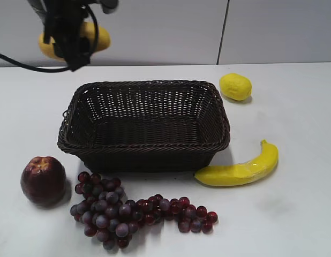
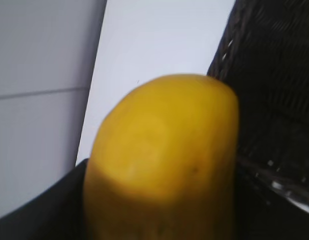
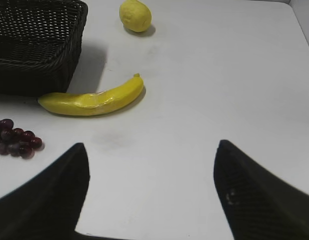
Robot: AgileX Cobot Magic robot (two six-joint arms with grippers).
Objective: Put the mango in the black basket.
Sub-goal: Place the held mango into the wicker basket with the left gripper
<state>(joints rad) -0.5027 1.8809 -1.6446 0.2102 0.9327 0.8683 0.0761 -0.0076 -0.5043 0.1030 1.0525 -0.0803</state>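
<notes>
My left gripper (image 1: 73, 53) is shut on the yellow-orange mango (image 1: 98, 35) and holds it in the air at the far left, above and behind the black basket's (image 1: 74, 107) far left corner. In the left wrist view the mango (image 2: 164, 150) fills the frame between the jaws, with the basket's woven wall (image 2: 274, 75) to the right. The basket is dark woven wicker and nothing shows inside it. My right gripper (image 3: 150, 165) is open and empty above the bare table, to the right of the basket (image 3: 39, 45).
A lemon (image 1: 235, 86) lies right of the basket's far corner. A banana (image 1: 240, 168) lies at its front right. A red apple (image 1: 43, 180) and a bunch of dark grapes (image 1: 122, 209) lie in front. The white table (image 1: 294, 214) has bare room at the right.
</notes>
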